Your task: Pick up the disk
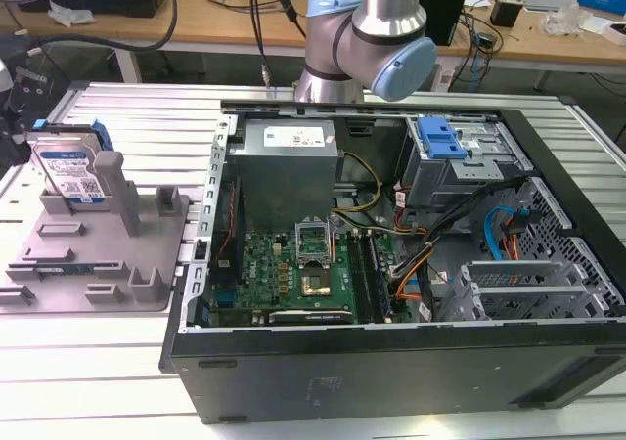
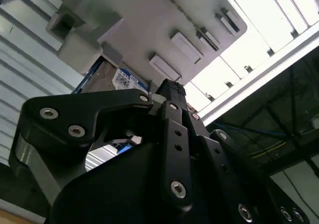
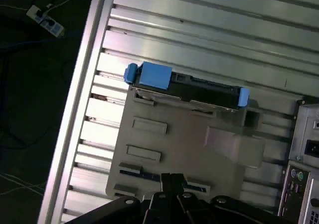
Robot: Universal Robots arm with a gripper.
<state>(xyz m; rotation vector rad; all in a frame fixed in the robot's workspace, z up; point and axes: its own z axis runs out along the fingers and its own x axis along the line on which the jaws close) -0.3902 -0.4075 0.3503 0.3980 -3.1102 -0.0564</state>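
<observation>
The gripper (image 3: 172,178) hovers over the grey holder tray (image 3: 184,149), closed narrow and empty. The disk (image 1: 68,171) stands on edge in its slot, presumably propped for an easy grasp.

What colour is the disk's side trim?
Blue, on the flat silver disk, best in the first wrist view.

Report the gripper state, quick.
Gripper: closed, holding nothing. The disk stands on edge in the grey tray, not gripped.
</observation>
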